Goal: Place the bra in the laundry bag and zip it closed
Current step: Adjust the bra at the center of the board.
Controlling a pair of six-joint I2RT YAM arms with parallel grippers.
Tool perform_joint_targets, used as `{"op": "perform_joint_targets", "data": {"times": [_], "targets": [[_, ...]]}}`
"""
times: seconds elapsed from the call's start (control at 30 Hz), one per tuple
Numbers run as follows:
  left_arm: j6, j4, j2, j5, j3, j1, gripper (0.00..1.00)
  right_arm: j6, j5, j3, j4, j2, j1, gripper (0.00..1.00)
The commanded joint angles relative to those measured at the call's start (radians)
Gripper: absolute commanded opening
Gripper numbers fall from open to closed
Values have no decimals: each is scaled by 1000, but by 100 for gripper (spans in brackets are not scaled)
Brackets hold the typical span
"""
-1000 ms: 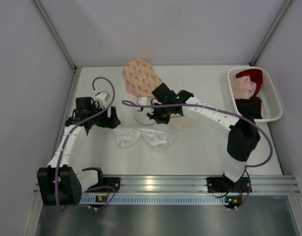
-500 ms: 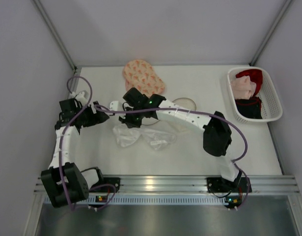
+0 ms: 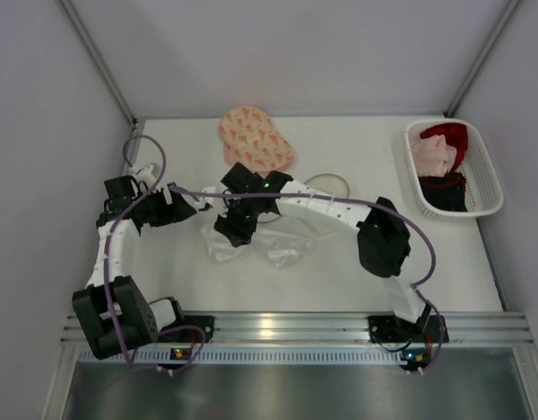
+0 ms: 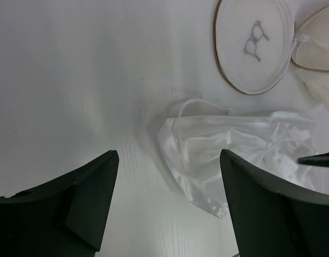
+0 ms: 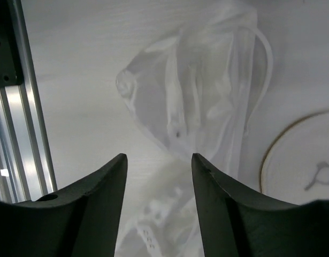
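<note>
On the table (image 3: 356, 262), the right gripper (image 3: 234, 229) has swung left from the laundry bag (image 3: 325, 185) to hang over the white bra (image 3: 282, 249) near the middle, its jaws newly parted and empty. The left gripper (image 3: 183, 208) hovers wide open and empty. Pickup looks imminent.

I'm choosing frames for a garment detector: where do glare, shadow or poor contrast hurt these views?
Top external: glare on the metal rail; the white bra barely stands out from the white table. Left wrist: faint shadow left of the bra, the left gripper a dark silhouette without detail. Right wrist: even light, the sheer folds are smeared by motion blur, the right gripper equally dark.
</note>
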Motion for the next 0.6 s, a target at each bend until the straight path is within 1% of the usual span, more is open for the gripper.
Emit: {"op": "perform_joint_targets", "data": {"times": [0.0, 0.03, 0.07, 0.1, 0.17, 0.23, 0.27, 0.4, 0.47, 0.5, 0.57], "targets": [[161, -20, 61, 101, 45, -11, 82, -59, -33, -129, -121, -236, -98, 50], [182, -29, 78, 98, 54, -24, 81, -100, -23, -181, -124, -270, -126, 50], [213, -32, 99, 89, 63, -35, 81, -116, 0, -280, -132, -320, -138, 48], [225, -30, 116, 84, 77, -49, 79, -130, 10, -323, -135, -339, -150, 45], [239, -30, 173, 51, 96, -92, 77, -156, 49, -424, -138, -364, -170, 42], [261, -30, 232, 45, 128, -133, 76, -147, 77, -472, -89, -364, -186, 41], [265, -32, 249, 17, 140, -147, 75, -136, 92, -485, -77, -348, -193, 40], [291, -30, 332, -41, 195, -215, 72, -101, 86, -413, -65, -269, -230, 38], [310, -41, 367, -41, 214, -233, 67, -84, 76, -347, -66, -224, -244, 38], [319, -56, 377, -49, 217, -247, 65, -76, 70, -319, -74, -207, -249, 41], [347, -87, 389, -43, 212, -264, 59, -74, 59, -246, -86, -161, -252, 44]]}}
